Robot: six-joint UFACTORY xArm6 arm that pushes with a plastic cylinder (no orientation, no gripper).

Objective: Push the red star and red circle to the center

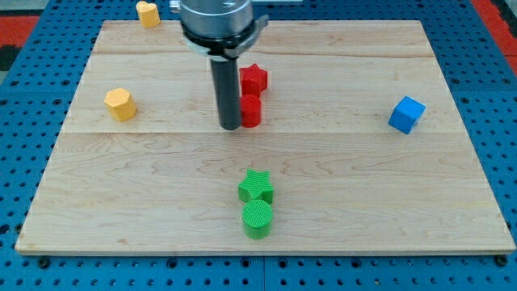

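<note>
Nearest the view's bottom, a green circle (pixel 258 218) touches a green star (pixel 255 187) just behind it on the wooden worktop (pixel 121 202). Farther up, my tip (pixel 230 127) rests against the left side of the red circle (pixel 250 111), which touches the red star (pixel 254 78) behind it, both near the worktop's middle. There is no pincer on this rod. A blue cube (pixel 406 114) sits far right, a yellow hexagon (pixel 119 104) far left, another yellow block (pixel 147 13) at the top edge.
</note>
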